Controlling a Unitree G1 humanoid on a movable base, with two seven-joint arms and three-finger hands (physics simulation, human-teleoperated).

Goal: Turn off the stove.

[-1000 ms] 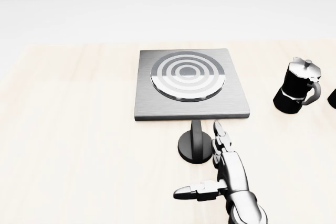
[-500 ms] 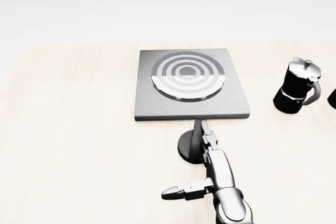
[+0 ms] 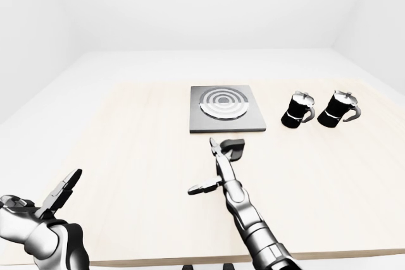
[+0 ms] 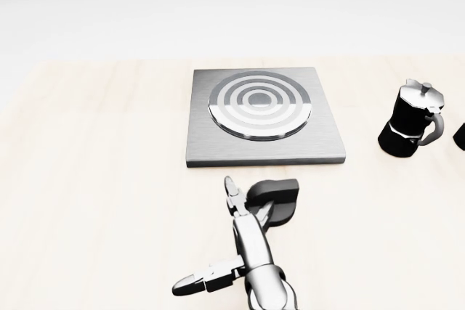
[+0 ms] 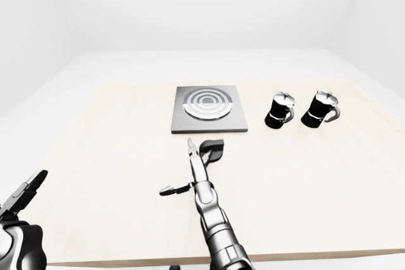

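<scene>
**Stove knob beside the right hand's fingers**

Stove [image 4: 265, 117] sits at the middle of the pale wooden table [image 4: 94, 179], and its dark knob [image 4: 275, 200] lies on the table just below the stove's lower edge, handle pointing right in the head view. The right hand [image 4: 240, 241] reaches up from the bottom edge, fingers spread and gripping nothing; its fingertips [image 4: 231, 188] stand at the knob's left side, touching or nearly so, thumb splayed out leftward.

Only the eye views show the left hand [image 3: 47, 210], low at the left edge, open and empty, well apart from the stove. They also show two moka pots [image 3: 299, 109] [image 3: 338, 107] side by side to the stove's right; the head view shows one whole and only a sliver of the second.
</scene>
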